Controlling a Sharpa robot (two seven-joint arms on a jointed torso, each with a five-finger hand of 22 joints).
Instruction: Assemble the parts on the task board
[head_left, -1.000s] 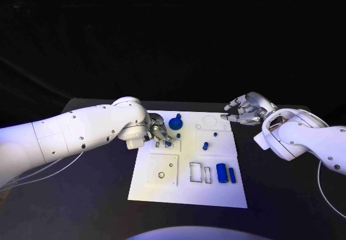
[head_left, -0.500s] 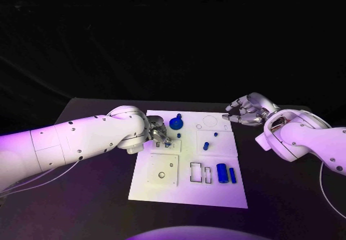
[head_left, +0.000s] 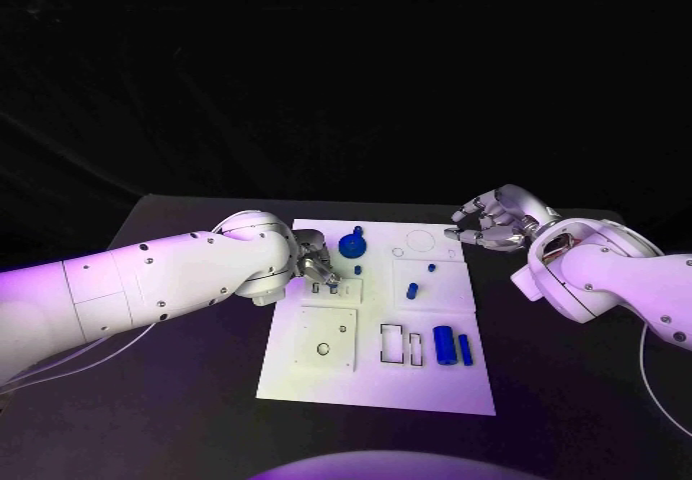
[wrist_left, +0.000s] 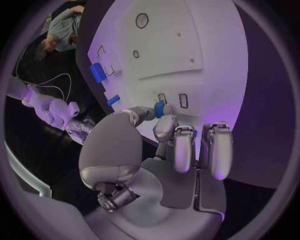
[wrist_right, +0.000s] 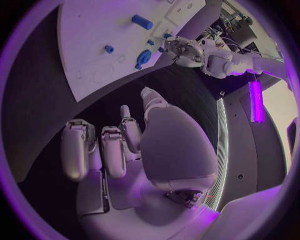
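Note:
The white task board (head_left: 335, 375) lies mid-table. My left hand (head_left: 319, 267) hovers over its upper left part and pinches a small blue part (wrist_left: 159, 109) between thumb and finger, just above two small rectangular slots (wrist_left: 182, 100). A blue knob-shaped part (head_left: 353, 244), a small blue peg (head_left: 434, 268) and a short blue cylinder (head_left: 411, 292) sit on the board's upper half. Lower right lie a blue block (head_left: 444, 345) and a slim blue bar (head_left: 464, 348). My right hand (head_left: 495, 222) hangs off the board's upper right corner with loosely bent fingers, holding nothing.
Empty rectangular recesses (head_left: 392, 344) sit beside the blue block, and a square plate with a round hole (head_left: 323, 349) lies on the board's lower left. Bare black table (head_left: 188, 400) surrounds the board on both sides.
My left hand has barely shifted over the small slots, keeping the small blue part pinched. The right hand has stayed where it was.

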